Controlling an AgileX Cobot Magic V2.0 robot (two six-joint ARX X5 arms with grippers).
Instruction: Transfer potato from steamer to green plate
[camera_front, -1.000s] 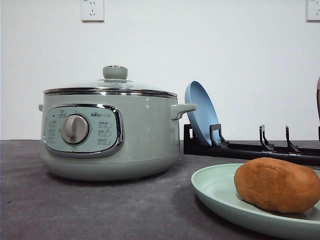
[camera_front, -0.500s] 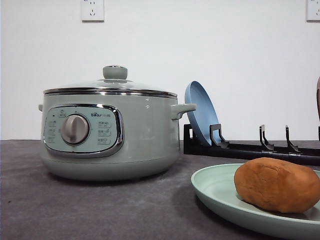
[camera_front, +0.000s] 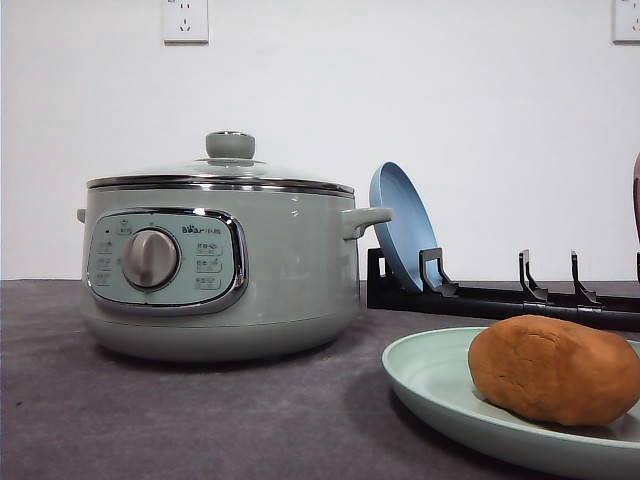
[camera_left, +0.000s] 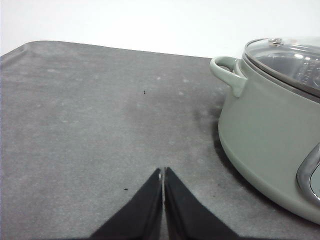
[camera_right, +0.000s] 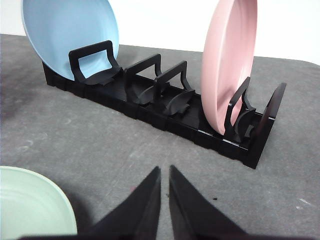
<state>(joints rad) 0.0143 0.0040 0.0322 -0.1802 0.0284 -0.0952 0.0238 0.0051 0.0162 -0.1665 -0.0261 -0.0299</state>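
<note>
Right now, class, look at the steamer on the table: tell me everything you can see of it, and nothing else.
The steamer is a large round pot, pale sage green and smooth, standing upright on the dark grey table. Its front has a chrome-framed panel with a silver dial and small buttons. A short handle sticks out on each side. A glass lid with a chrome rim and green knob is on and closed. Only the table touches it; the blue plate stands behind it in a black rack.
</note>
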